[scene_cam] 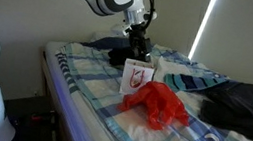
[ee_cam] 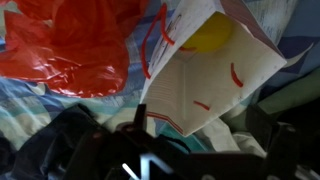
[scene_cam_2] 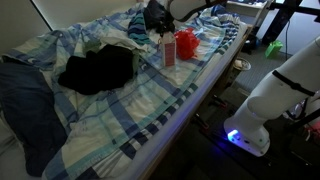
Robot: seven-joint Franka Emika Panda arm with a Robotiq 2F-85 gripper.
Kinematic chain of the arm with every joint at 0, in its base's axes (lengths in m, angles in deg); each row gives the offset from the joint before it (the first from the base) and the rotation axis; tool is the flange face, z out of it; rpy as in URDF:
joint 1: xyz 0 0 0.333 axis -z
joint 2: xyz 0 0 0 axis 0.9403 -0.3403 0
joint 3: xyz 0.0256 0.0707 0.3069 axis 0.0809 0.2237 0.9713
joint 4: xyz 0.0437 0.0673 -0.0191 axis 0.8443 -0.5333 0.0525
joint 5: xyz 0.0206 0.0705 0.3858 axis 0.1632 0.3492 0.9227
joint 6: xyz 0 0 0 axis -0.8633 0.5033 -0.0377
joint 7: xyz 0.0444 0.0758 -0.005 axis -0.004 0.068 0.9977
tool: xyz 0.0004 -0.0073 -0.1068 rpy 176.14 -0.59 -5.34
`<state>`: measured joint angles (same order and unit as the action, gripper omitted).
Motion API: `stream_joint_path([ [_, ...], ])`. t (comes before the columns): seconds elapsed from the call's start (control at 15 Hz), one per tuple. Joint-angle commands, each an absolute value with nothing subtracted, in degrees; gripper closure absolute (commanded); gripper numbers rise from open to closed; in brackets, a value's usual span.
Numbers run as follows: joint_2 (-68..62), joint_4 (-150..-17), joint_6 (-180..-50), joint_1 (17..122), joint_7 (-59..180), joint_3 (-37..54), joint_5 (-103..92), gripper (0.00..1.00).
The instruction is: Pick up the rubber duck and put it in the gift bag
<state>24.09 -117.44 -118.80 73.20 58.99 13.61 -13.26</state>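
Note:
The gift bag [scene_cam: 137,77] is white with red marks and stands on the bed; it shows in both exterior views [scene_cam_2: 168,50]. In the wrist view the bag [ee_cam: 215,85] gapes open, and the yellow rubber duck [ee_cam: 209,38] lies inside it, partly hidden by the bag's wall. The duck does not show in either exterior view. My gripper [scene_cam: 139,50] hangs just above and behind the bag. In the wrist view its dark fingers [ee_cam: 180,150] are spread apart with nothing between them.
A crumpled red plastic bag [scene_cam: 158,104] lies against the gift bag, also seen in the wrist view [ee_cam: 75,45]. A black garment [scene_cam_2: 100,68] lies on the blue plaid blanket [scene_cam_2: 150,100]. A white robot base [scene_cam_2: 265,100] stands beside the bed edge.

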Motion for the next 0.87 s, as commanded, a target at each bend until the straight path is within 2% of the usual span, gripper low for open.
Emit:
stream_joint_path([
  [0.0, 26.3, -117.5, -119.3, 72.9, 58.7, 13.6, -13.4, 0.0],
  [0.8, 30.7, -117.2, -119.1, 73.0, 59.2, 13.7, -13.1, 0.0],
])
